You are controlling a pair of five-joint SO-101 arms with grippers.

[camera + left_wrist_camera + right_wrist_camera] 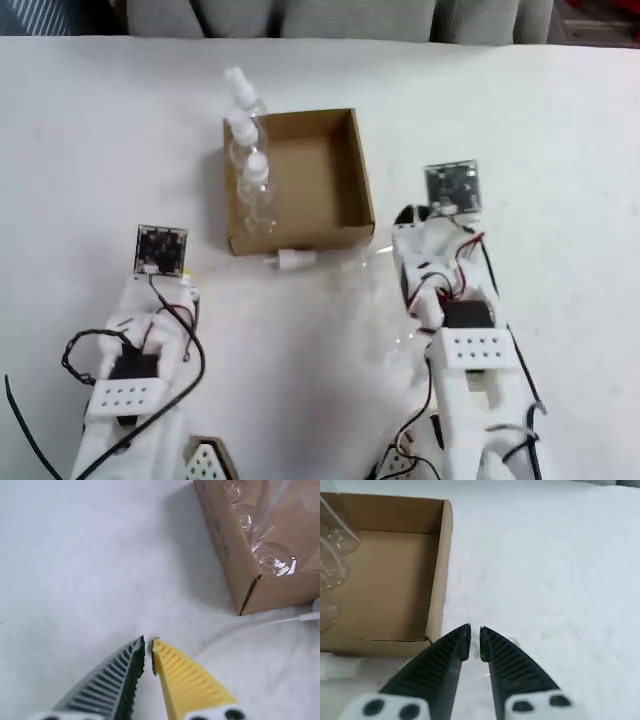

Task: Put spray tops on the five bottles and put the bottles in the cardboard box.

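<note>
Step in hand, as I judge it: fitting the fourth spray top. Three capped bottles (252,172) sit in the box (357,160), in a row along the wall on my left arm's side. One loose top (292,259) lies on the table (560,120) just outside the box wall nearest my arms. Just beside it, toward my right arm, is a faint clear shape (366,262) that I take for an uncapped bottle, though its outline is too weak to confirm. My left gripper (148,647) is over the table near a box corner. Its grey and yellow fingers are drawn together to a sliver of a gap and grasp nothing. My right gripper (475,635) is beside the box wall on its own side, near the corner. Its black fingers are likewise almost together with nothing clamped between them, and I cannot tell whether the tips touch the table. The next move likely calls for spreading one gripper wide enough to take the clear bottle by its body and stand it steady. The other gripper would then take the top by its head, feed the tube into the neck and seat it. Clear plastic on a white surface is hard to locate, so the approach should be slow and the grasp low on the body. By this count two bottles are not yet capped or boxed.
</note>
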